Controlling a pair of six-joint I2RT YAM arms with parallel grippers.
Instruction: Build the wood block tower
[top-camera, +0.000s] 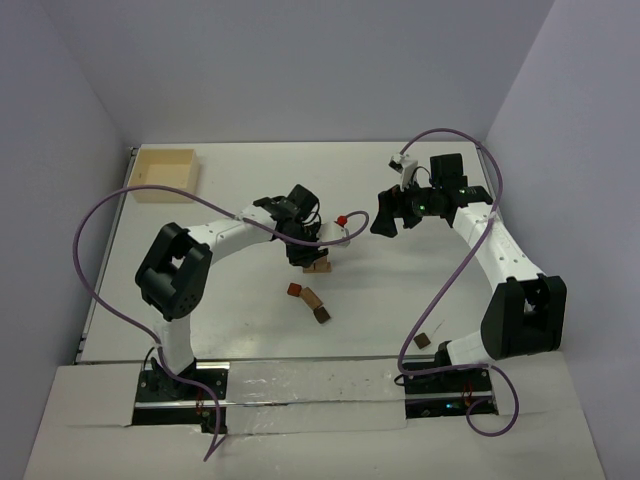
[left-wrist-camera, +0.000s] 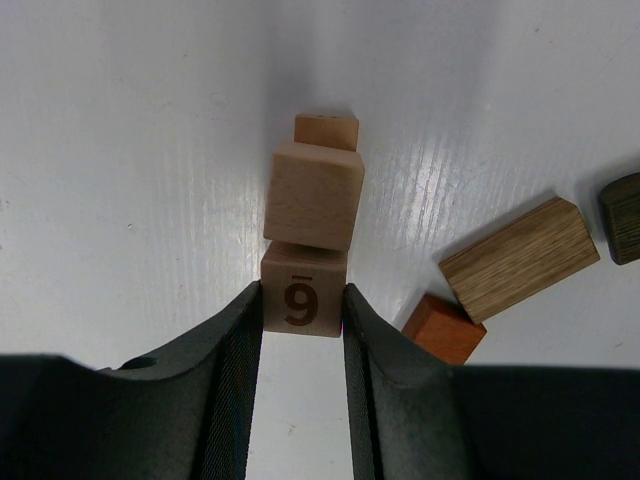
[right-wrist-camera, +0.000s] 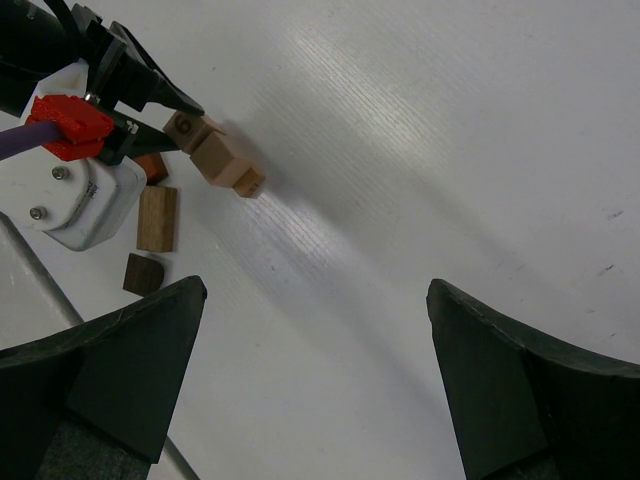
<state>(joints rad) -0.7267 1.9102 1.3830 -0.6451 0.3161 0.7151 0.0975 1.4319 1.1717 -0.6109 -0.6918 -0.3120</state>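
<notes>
— What is the room like?
— Plain pale lavender walls (top-camera: 300, 60) close in three sides of a white table (top-camera: 250, 190). The tabletop is glossy, and fine streaks on it catch the light in the wrist views.

— And the wood block tower (top-camera: 320, 265)?
— It is near the middle of the table. It is three pieces in a line, each touching the next: a tan numbered block (left-wrist-camera: 303, 285), a bigger tan cube (left-wrist-camera: 313, 193), then the end of a reddish-tan bar. I cannot tell whether the line stands upright.

— What has hold of it?
— The left gripper (left-wrist-camera: 303, 300). Its fingers press against both sides of the numbered block, the jaws closed down to that width.

— The other pincer?
— The right gripper (right-wrist-camera: 315, 290) hangs to the right of the tower, apart from it. Its jaws are spread as wide as they go, with nothing between them.

— Anything loose?
— Three pieces lie just beside the tower, on the side toward the arm bases. They are an orange-red block (left-wrist-camera: 444, 328), an oak-grained bar (left-wrist-camera: 518, 258) just beside that, and a dark block (left-wrist-camera: 622, 215). Another dark piece (top-camera: 423, 340) lies well apart from the tower, by the right arm's base. A pale wooden box (top-camera: 165, 172) sits well apart to the tower's left, at the table's far edge.
</notes>
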